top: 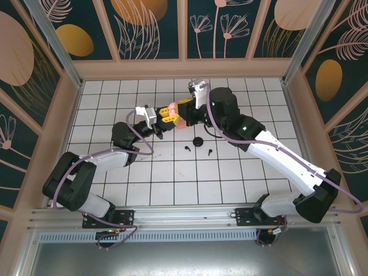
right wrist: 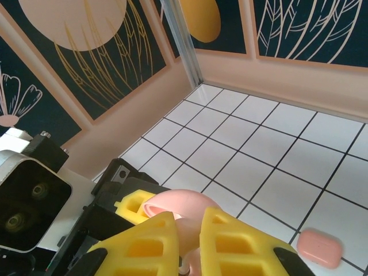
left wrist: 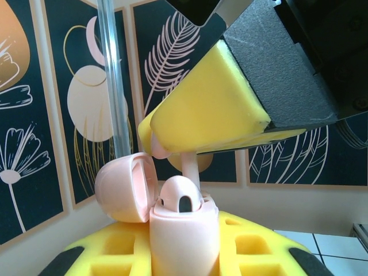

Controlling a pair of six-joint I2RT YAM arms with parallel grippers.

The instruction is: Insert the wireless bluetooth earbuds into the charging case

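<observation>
Earbud (left wrist: 191, 168) held over the open case (left wrist: 184, 230)
My left gripper (top: 165, 117) was clamped on the case; my right gripper (right wrist: 187, 227) pinched the earbud, stem down, right at its mouth.

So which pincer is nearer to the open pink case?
Left. The left pincer grips the open pink case itself; the right pincer is just above it, pinching a pink earbud by its head.

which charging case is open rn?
The pale pink case clamped in the left gripper, lid hinged back; the pink rounded-rectangular case lying on the tiles is shut.
</observation>
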